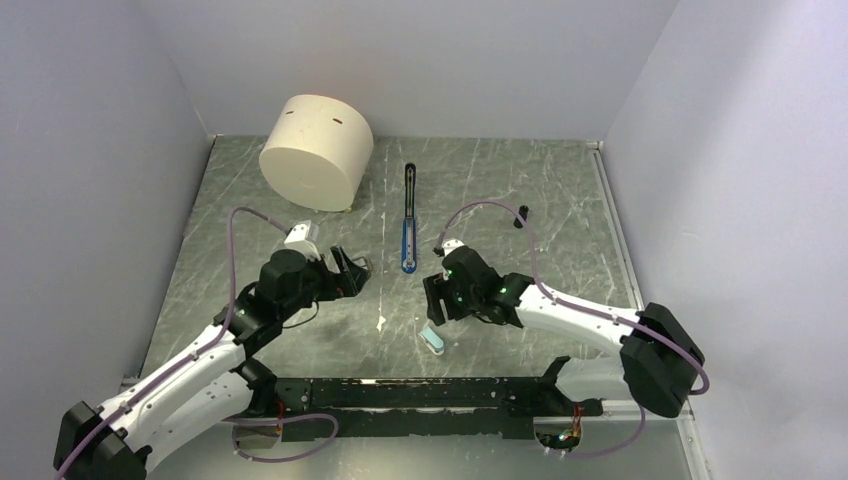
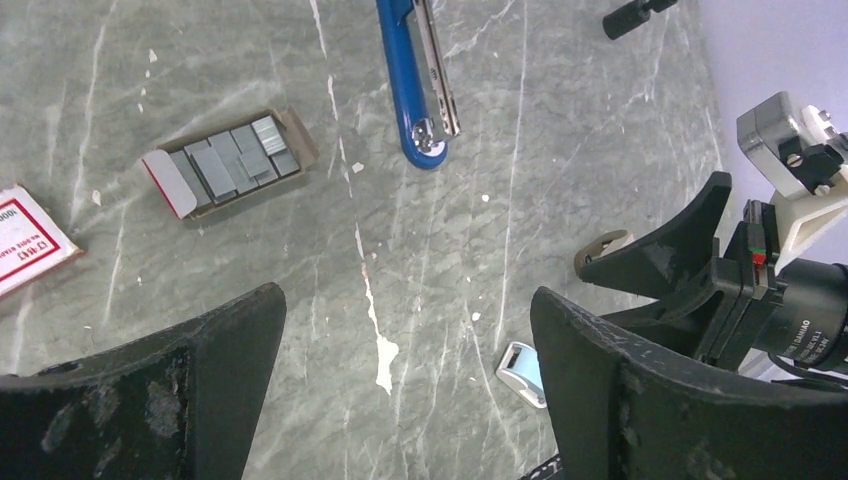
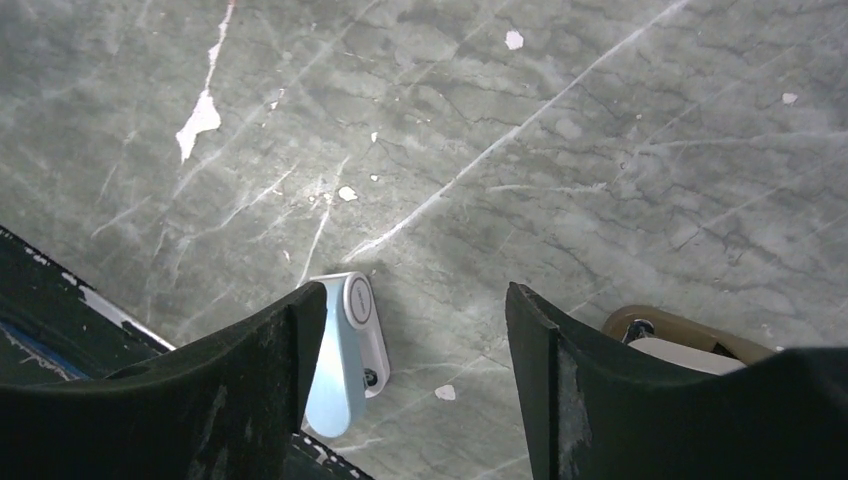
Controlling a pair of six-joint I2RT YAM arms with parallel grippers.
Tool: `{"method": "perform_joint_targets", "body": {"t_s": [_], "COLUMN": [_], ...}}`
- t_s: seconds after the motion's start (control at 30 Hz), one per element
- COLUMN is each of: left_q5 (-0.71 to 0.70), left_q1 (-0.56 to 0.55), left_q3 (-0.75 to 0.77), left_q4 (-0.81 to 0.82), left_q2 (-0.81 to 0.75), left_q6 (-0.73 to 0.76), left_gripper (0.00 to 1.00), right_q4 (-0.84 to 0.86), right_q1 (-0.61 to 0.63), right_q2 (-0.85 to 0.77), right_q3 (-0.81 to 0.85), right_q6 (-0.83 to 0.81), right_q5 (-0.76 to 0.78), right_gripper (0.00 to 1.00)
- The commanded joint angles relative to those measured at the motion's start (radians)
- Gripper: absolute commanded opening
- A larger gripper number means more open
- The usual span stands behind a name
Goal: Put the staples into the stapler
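Two hands hang over the grey marbled table (image 1: 560,200), and neither holds anything. The left hand (image 2: 405,300) has its black fingers spread wide with only bare table between them. The right hand (image 3: 412,295) is parted and empty too, with a small pale-blue capsule-shaped piece (image 3: 345,350) lying just beside one finger and a small beige oval lump (image 3: 700,330) peeping out behind the other.

The slim blue plastic stapler (image 2: 400,90) lies flat in the middle of the table, swung open on its hinge. A silver metal rail shows on top, and the black arm stretches toward the back wall. The silver-grey ribbed staple strips (image 2: 235,160) sit packed in their small open cardboard tray. A red-and-white cardboard sleeve (image 2: 25,240) lies apart from it at the edge of the left wrist view.

To my eye the job is at the picking-up stage, with nothing loaded yet. The tray lies ahead of the left hand's fingertips and off to one side, untouched, with the stapler's blue nose near it. The next move would call for the left hand to reach over the tray, come down and pinch one thin strip by its long sides. That looks fiddly, since the strips lie tight together.
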Motion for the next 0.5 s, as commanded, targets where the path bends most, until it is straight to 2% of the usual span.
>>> {"method": "perform_joint_targets", "body": {"t_s": [0.0, 0.17, 0.37, 0.47], "left_q5": [0.016, -0.083, -0.138, -0.146], "left_q1": [0.001, 0.003, 0.001, 0.001], "left_q3": [-0.020, -0.018, -0.040, -0.051], "left_q4": [0.066, 0.008, -0.035, -0.039], "left_q2": [0.031, 0.033, 0.006, 0.001], "left_q6": [-0.038, -0.058, -0.084, -0.088], "left_gripper": [0.97, 0.97, 0.97, 0.97], "right_q4": [0.031, 0.095, 0.069, -0.071], "right_q1": [0.003, 0.006, 0.029, 0.044], "right_q2": [0.048, 0.090, 0.070, 0.065], "right_q3": [0.002, 0.018, 0.017, 0.043], "right_q6": [0.041, 0.019, -0.008, 0.054], "right_q5": [0.000, -0.098, -0.203, -0.151], "right_gripper": [0.68, 0.59, 0.68, 0.69]}}
